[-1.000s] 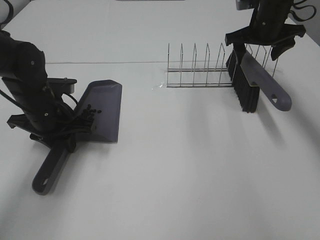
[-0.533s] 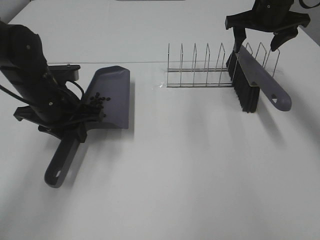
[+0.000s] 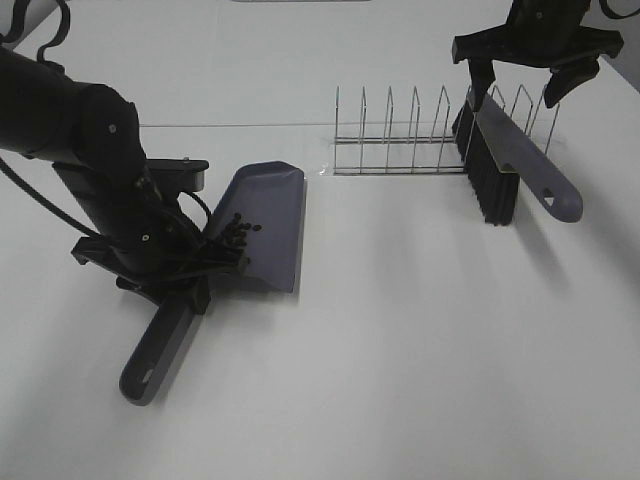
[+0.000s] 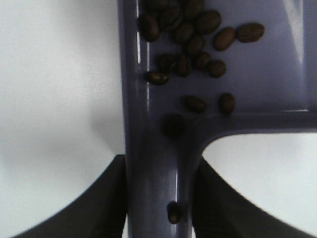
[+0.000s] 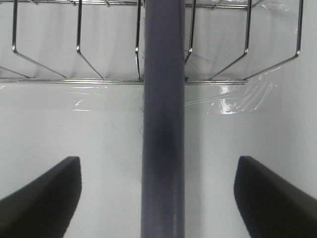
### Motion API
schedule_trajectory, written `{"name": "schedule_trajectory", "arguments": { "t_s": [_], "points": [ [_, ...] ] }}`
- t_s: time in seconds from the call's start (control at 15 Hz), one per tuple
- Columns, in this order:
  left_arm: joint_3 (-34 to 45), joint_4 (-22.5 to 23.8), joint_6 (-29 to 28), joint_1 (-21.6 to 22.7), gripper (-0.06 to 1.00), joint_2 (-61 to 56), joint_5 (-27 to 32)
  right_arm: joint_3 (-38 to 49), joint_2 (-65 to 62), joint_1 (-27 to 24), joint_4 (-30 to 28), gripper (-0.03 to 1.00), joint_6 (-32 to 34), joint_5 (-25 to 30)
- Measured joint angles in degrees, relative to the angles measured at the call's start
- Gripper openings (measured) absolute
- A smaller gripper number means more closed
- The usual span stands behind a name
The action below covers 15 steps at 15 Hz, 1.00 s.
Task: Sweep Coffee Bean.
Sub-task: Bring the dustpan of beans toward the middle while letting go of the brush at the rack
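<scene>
White table [image 3: 400, 380] (beans [image 3: 234, 229] in dustpan [image 3: 276, 212])

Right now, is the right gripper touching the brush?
Apart. The right wrist view shows the right gripper open, with bare table between each finger and the brush handle.

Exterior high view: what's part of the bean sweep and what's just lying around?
In the job:
coffee beans, lying in the dustpan
dustpan, handle clamped by the left gripper
brush, with the right gripper open above it

Just there:
wire rack, only propping up the brush
table
</scene>
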Motion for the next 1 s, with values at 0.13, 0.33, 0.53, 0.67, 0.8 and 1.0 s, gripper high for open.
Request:
{"name": "schedule_trajectory", "arguments": {
  "t_s": [0.13,0.33,0.53,0.67,0.8,1.0],
  "points": [
    [0.0,0.0,0.0,0.0,0.37,0.0,-0.1,0.0,0.0,0.0,0.0,0.80,-0.2,0.2],
    [0.0,-0.1,0.0,0.0,0.53,0.0,-0.3,0.0,0.0,0.0,0.0,0.80,-0.2,1.2],
    [0.0,-0.1,0.0,0.0,0.55,-0.1,-0.3,0.0,-0.7,0.0,0.0,0.80,-0.3,2.9],
    [0.0,0.1,0.0,0.0,0.55,-2.2,0.1,0.0,-3.1,0.0,0.0,0.80,-0.8,3.6],
    [0.0,1.8,0.0,0.1,0.55,-6.5,1.2,0.0,-5.7,0.0,0.5,0.80,-1.5,6.2],
    [0.0,6.4,-0.2,0.1,0.55,-15.5,6.8,0.9,-8.3,0.0,3.2,0.80,-4.0,6.5]
  ]
}}
